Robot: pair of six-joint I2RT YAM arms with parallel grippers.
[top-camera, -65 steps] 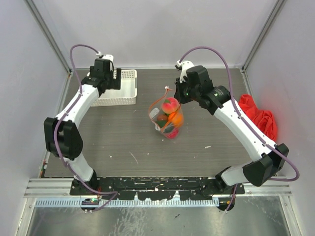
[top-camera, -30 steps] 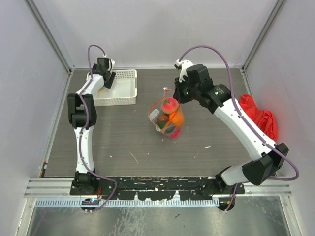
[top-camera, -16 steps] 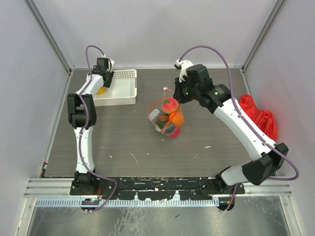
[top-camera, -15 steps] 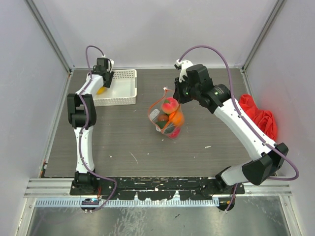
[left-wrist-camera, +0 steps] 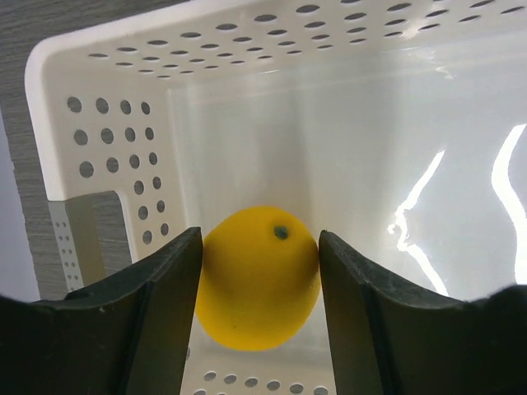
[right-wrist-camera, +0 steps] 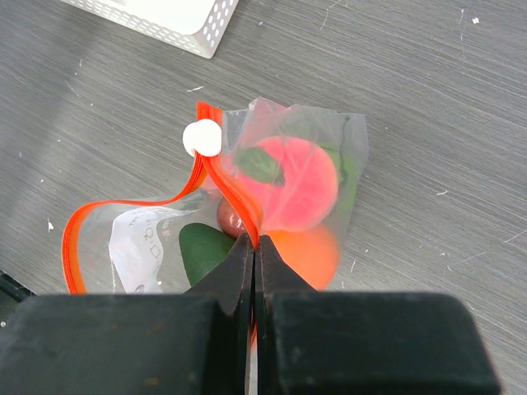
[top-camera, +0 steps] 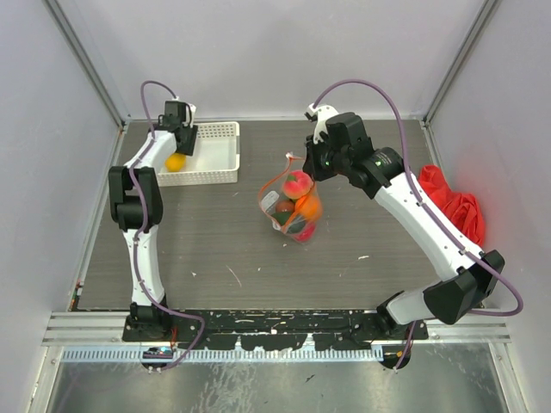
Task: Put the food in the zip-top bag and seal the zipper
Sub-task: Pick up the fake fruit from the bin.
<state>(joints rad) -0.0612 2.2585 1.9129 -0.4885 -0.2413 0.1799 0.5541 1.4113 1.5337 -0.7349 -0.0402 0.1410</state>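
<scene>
Top external view, nearest first: the left arm [top-camera: 138, 198] has drawn its elbow in over the last two seconds and now rises straighter toward 11 o'clock, while the right arm [top-camera: 422, 224] has not stirred. At the middle of the surface [top-camera: 215, 258] the zip-top bag [top-camera: 291, 211] lies where it was, its mouth gaping toward 10 o'clock. The right jaws stay clamped on the zipper [right-wrist-camera: 69, 255], just past the white slider [right-wrist-camera: 202, 137]. A peach-pink fruit [right-wrist-camera: 292, 185], an orange fruit [right-wrist-camera: 300, 255] and a dark green fruit [right-wrist-camera: 202, 251] show through the plastic. Farther off, at 11 o'clock, the white basket [top-camera: 211, 176] holds the yellow fruit [left-wrist-camera: 257, 276], lying uncovered at its 9 o'clock end. The left jaws are part open over that fruit: the wrist view shows a finger at each flank, but they do not grip it yet. I judge this the last loose piece of food. The grip and the carry to the bag come next, with sealing still to do.
</scene>
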